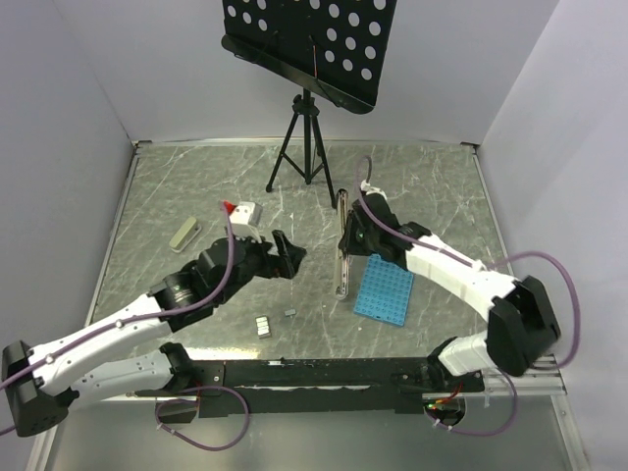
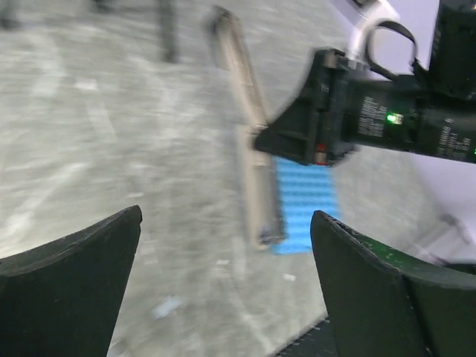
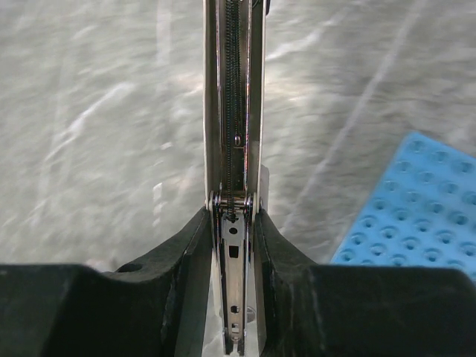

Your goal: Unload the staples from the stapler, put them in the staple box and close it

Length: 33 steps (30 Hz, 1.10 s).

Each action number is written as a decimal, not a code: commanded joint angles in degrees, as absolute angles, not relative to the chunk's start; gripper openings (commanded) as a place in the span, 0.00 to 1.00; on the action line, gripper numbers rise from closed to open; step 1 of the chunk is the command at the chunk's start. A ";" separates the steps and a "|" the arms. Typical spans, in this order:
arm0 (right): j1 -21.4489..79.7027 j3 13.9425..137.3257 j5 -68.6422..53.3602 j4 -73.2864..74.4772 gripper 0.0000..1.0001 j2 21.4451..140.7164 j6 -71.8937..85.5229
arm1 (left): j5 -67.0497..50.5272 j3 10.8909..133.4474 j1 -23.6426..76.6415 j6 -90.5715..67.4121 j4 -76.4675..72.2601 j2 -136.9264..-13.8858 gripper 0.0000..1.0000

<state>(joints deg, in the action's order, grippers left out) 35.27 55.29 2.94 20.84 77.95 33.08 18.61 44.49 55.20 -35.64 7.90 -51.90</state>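
Right gripper (image 3: 233, 223) tight around the one stapler (image 3: 234, 111), left gripper (image 2: 227, 216) apart, two blocks of staples (image 1: 263, 326) nearby.

The tabletop (image 1: 442, 196) was grey, marbled with pale veins. The stapler (image 1: 342, 277) was silvery bare metal, with a dark channel down its middle in the right wrist view. The staples (image 1: 263, 326) were silver-grey. The plate (image 1: 384, 289) was bright blue with a regular grid of round dimples. The left hand (image 1: 291, 253) and right hand (image 1: 349, 238) were black. The left arm (image 1: 108, 329) and right arm (image 1: 461, 275) were white with black joints and purple cables (image 1: 549, 260). The music stand (image 1: 294, 71) was black, patterned with rows of pale round holes.
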 commanded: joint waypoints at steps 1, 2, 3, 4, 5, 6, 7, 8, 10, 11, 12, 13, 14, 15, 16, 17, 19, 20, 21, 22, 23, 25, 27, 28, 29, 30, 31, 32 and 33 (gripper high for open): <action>35.24 63.10 11.07 24.52 0.00 83.48 36.56 | 32.07 48.60 55.02 -32.61 24.86 -48.09 0.97; 35.24 63.80 11.77 24.87 0.00 86.19 36.74 | 32.43 48.26 55.02 -32.17 25.74 -47.38 0.97; 35.24 65.20 12.04 25.83 0.00 87.61 37.09 | 32.61 47.73 55.02 -32.17 26.19 -46.50 0.97; 35.16 66.00 12.39 26.19 0.00 88.93 37.87 | 32.52 46.25 55.02 -32.08 26.45 -44.41 0.97; 35.16 66.70 13.35 26.89 0.00 91.56 38.32 | 32.43 45.53 55.02 -32.08 26.37 -43.34 0.97; 35.24 67.75 13.45 27.16 0.00 92.80 39.02 | 32.17 44.92 55.11 -32.17 26.37 -42.37 0.97; 35.24 68.29 13.45 27.33 0.00 93.94 39.11 | 31.65 44.56 55.11 -32.25 26.45 -40.36 0.97; 35.16 68.81 13.80 27.60 0.00 96.04 39.37 | 31.38 44.47 55.28 -32.26 26.11 -39.47 0.97; 35.16 70.40 15.02 28.73 0.00 98.08 40.43 | 31.55 43.43 55.28 -31.82 25.40 -36.67 0.97; 35.16 70.92 15.55 29.09 0.00 99.74 40.69 | 31.55 43.07 55.37 -31.21 24.44 -35.78 0.97; 35.07 71.71 15.99 29.53 0.00 100.63 41.13 | 31.64 42.72 55.37 -31.11 24.17 -35.08 0.97; 35.16 71.89 16.69 29.79 0.00 101.16 41.22 | 31.73 42.37 55.37 -30.94 24.08 -33.94 0.97; 35.16 72.07 16.87 29.97 0.00 102.38 41.31 | 32.08 42.28 55.46 -31.02 24.00 -33.58 0.97; 35.24 72.42 17.05 30.14 0.02 102.91 41.40 | 32.43 42.19 55.55 -31.11 23.99 -33.31 0.97; 35.16 72.68 16.96 30.23 0.04 103.44 41.40 | 32.61 42.19 55.72 -31.11 24.17 -33.05 0.97; 35.07 72.95 16.96 30.76 0.11 104.40 41.40 | 33.30 42.27 56.07 -31.20 24.43 -33.05 0.97; 35.16 73.39 16.70 31.02 0.19 105.03 41.57 | 33.57 42.54 56.69 -31.38 25.05 -33.40 0.97; 35.16 73.30 16.61 31.03 0.25 105.20 41.57 | 33.92 42.54 56.86 -31.46 25.22 -33.57 0.97; 35.16 73.13 16.52 30.94 0.28 105.12 41.57 | 33.84 42.63 57.04 -31.46 25.40 -33.75 0.97; 35.07 73.04 16.52 30.94 0.32 104.94 41.49 | 34.01 42.63 57.22 -31.55 25.57 -34.19 0.97; 35.16 72.86 16.52 31.11 0.38 104.59 41.40 | 33.93 42.63 57.48 -31.29 25.66 -34.45 0.97; 35.16 72.86 16.52 31.55 0.44 103.89 41.05 | 34.36 42.63 57.83 -31.46 25.84 -35.06 0.97; 35.24 72.08 16.17 31.64 0.49 101.87 40.35 | 34.63 42.71 58.18 -31.90 25.75 -35.42 0.97; 35.16 71.64 16.17 31.55 0.51 100.91 40.17 | 34.28 42.63 58.18 -31.64 25.49 -35.51 0.97; 35.16 71.11 16.00 31.29 0.55 98.64 39.82 | 34.02 42.63 58.27 -31.03 25.31 -35.59 0.97; 35.33 69.89 15.13 31.12 0.56 97.31 38.77 | 33.93 42.45 58.27 -30.94 25.31 -35.68 0.97; 35.33 69.18 14.51 30.33 0.57 95.90 37.89 | 34.10 42.45 58.18 -30.50 25.31 -35.77 0.97; 36.12 68.39 13.81 29.97 0.58 93.02 36.92 | 34.45 42.45 58.27 -30.32 25.31 -35.95 0.98; 36.47 66.55 12.67 29.45 0.59 91.42 34.56 | 34.89 42.54 58.27 -30.06 25.57 -36.12 0.98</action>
<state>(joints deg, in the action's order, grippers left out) 35.38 69.49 14.24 30.87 101.08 39.33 32.95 42.44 57.91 -32.01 25.39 -35.68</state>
